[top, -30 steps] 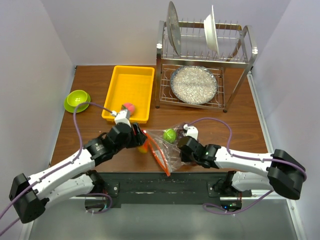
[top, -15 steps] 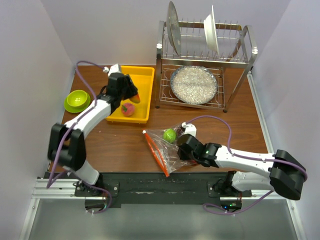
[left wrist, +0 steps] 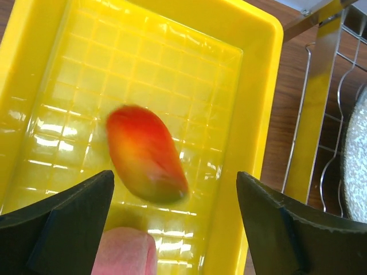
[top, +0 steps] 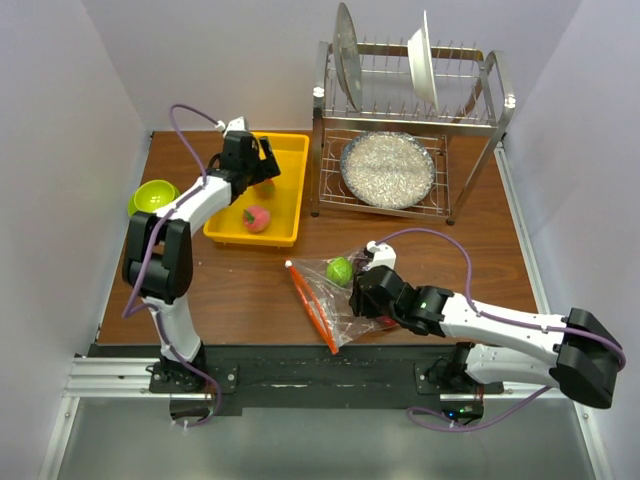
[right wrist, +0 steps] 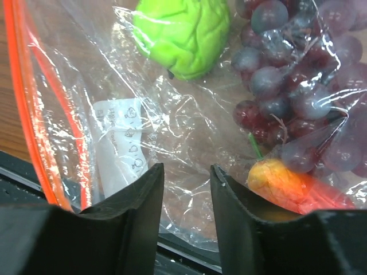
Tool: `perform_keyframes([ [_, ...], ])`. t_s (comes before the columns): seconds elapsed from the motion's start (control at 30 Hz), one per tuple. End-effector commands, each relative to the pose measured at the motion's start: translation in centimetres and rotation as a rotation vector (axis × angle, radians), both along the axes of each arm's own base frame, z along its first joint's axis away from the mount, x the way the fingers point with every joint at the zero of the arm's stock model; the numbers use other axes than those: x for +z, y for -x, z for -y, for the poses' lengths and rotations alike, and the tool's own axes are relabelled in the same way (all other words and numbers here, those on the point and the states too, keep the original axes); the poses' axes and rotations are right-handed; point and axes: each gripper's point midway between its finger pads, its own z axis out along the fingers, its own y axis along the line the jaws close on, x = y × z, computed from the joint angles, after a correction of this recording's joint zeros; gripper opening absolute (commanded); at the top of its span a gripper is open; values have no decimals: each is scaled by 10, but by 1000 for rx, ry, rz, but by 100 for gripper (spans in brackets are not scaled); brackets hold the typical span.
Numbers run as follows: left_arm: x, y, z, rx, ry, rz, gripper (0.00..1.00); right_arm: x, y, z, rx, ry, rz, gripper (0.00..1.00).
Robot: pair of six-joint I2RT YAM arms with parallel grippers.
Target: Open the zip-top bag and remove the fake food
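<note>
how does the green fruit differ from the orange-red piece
The green fruit is round and wrinkled; the orange-red piece is elongated and smooth. The green fruit lies inside the bag, beside the grapes; the orange-red piece is out of it, over the yellow tray. The green fruit looks sharp, the orange-red piece blurred. Both are toy food.

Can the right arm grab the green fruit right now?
Probably not directly. The green fruit lies just ahead of the right arm's jaws, but it is inside the zip-top bag, so clear plastic covers it.
</note>
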Motion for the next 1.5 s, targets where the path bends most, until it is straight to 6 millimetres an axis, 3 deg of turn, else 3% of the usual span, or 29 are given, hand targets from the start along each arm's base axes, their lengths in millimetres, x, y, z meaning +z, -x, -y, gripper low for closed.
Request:
perform_keyframes([
  [0.0,65,14,-7,-20,-5,109,91,24,-7,-10,16,-27,43,45],
  [0.03,64,22,-6,-25,7,95,89,26,-8,-11,15,-30,46,45],
  [0.07,49,37,-7,-27,17,60,83,27,-9,-12,14,-26,49,43],
  [0.13,68,57,-1,-47,87,122,74,36,-14,-16,8,-39,66,43],
  [0.17,42,78,-1,-46,91,69,64,39,-16,-18,8,-42,76,43],
  [0.2,52,91,1,-44,122,96,59,38,-18,-20,6,-28,76,43],
  [0.23,49,101,3,-49,135,93,55,46,-23,-23,1,-33,93,43],
  [0.27,26,123,10,-69,128,46,50,48,-27,-24,0,-19,105,43],
  [0.3,35,136,16,-83,145,74,48,45,-30,-25,-5,0,108,44],
  [0.33,31,145,17,-75,133,71,47,52,-36,-26,-15,5,128,44],
  [0.37,15,168,32,-109,134,35,44,52,-43,-25,-25,18,130,44],
  [0.43,16,189,39,-119,167,46,39,54,-52,-30,-24,15,121,43],
  [0.47,-4,209,46,-130,192,2,37,56,-61,-29,-39,10,127,42],
  [0.5,1,218,47,-135,223,24,36,56,-65,-28,-45,7,124,42],
  [0.57,-17,242,52,-148,254,-14,32,58,-78,-26,-64,10,123,42],
  [0.67,-24,266,67,-201,313,-30,27,57,-94,-25,-87,31,126,42],
  [0.73,-20,273,82,-254,352,-24,23,60,-103,-28,-97,31,133,41],
  [0.93,-28,292,117,-340,432,-71,20,43,-114,-28,-123,70,107,40],
  [1.3,-47,305,150,-373,542,-123,21,22,-124,-30,-150,126,84,37],
  [1.47,-60,309,156,-347,550,-144,29,11,-122,-33,-145,131,57,35],
])
